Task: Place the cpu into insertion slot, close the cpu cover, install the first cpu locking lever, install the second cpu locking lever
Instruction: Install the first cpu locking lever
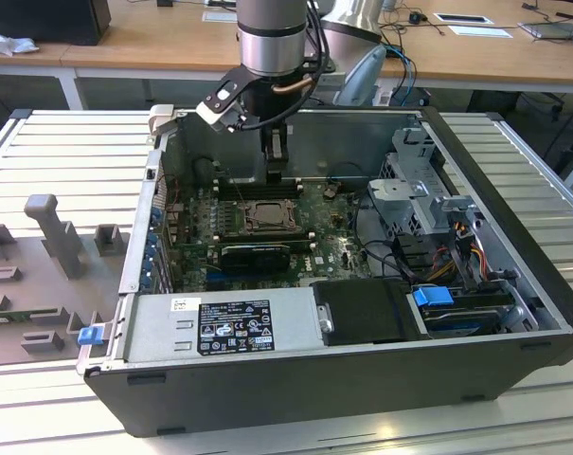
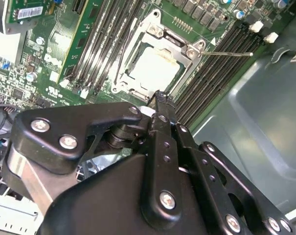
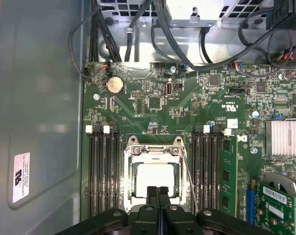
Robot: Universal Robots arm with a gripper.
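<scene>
One cpu [image 3: 155, 175], pale top up, seated in the insertion slot [image 3: 124, 193] on the green board [image 3: 138, 110]; cpu cover [image 3: 152, 151] lying flat, framing it; one thin lever rod [image 2: 231, 54] jutting across the memory slots [image 2: 211, 73]; pincer [image 3: 158, 192] pressed together, gripping nothing, tips over the slot's edge, contact unclear; computer case [image 1: 362, 379] open on the slatted desk [image 1: 68, 142].

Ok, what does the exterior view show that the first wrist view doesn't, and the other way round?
Exterior view: the arm's wrist, the grey power supply, the slatted table. First wrist view: a coin battery, a white sticker. Both: the cpu framed by the cpu cover, the shut claw by it.
</scene>
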